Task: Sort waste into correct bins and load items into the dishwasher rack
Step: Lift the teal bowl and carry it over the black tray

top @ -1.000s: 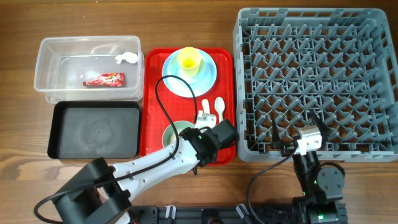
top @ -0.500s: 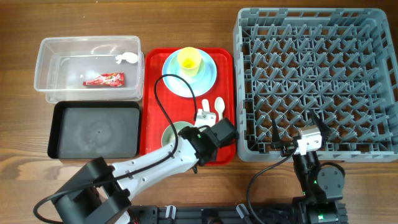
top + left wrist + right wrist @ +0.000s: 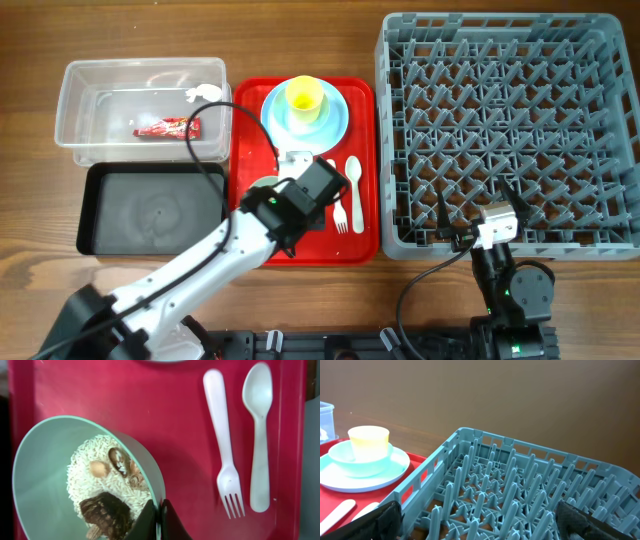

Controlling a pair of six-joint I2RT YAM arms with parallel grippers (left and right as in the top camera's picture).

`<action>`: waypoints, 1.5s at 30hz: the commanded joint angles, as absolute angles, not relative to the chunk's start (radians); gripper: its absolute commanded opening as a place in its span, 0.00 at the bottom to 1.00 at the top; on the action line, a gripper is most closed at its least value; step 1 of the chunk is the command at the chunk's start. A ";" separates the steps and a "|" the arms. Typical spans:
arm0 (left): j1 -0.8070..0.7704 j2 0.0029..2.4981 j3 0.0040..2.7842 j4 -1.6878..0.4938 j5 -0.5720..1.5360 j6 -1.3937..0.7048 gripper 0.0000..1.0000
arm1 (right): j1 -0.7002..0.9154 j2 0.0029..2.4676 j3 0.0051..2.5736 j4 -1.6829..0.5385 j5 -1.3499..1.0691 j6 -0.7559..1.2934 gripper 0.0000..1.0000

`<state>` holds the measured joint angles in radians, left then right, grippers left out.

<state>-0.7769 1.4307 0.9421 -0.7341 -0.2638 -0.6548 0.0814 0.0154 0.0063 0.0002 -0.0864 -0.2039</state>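
Observation:
My left gripper (image 3: 305, 205) (image 3: 160, 516) is shut on the right rim of the pale-green bowl (image 3: 45, 470), which tilts over the red tray (image 3: 150, 405). Rice and brown food scraps (image 3: 102, 485) lie in the bowl. From overhead the wrist hides the bowl. The white fork (image 3: 340, 205) (image 3: 224, 455) and spoon (image 3: 354, 190) (image 3: 258, 430) lie on the tray to its right. A yellow cup (image 3: 305, 96) (image 3: 368, 440) stands in a light-blue bowl (image 3: 365, 462) on a light-blue plate (image 3: 335, 125). My right gripper (image 3: 478, 213) (image 3: 480, 522) is open at the near edge of the grey dishwasher rack (image 3: 510, 120) (image 3: 520, 485).
The clear tub (image 3: 75, 110) at the left holds the red wrapper (image 3: 168, 127) and a white tissue (image 3: 205, 93). The black tray (image 3: 150, 208) lies just in front of it. The left arm's cable loops over the tub's corner and the red tray (image 3: 250, 150).
The left arm has swung left and back over the tray with the bowl in its grip. The fork and spoon, partly covered before, now show more fully. The right arm has not moved.

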 commanded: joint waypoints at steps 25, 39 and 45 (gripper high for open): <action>0.277 1.225 1.012 -0.873 0.536 -0.286 0.04 | 0.076 0.010 0.005 0.005 -0.099 -0.209 1.00; 0.451 1.358 1.012 -0.868 0.840 -0.163 0.04 | 0.076 0.010 0.005 0.006 -0.099 -0.209 1.00; 0.490 1.358 1.012 -0.868 0.867 -0.164 0.04 | 0.076 0.010 0.005 0.005 -0.099 -0.209 1.00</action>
<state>0.4698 1.3560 1.0035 -0.8715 0.8104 -0.1921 0.0814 0.0154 0.0063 0.0002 -0.0864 -0.2039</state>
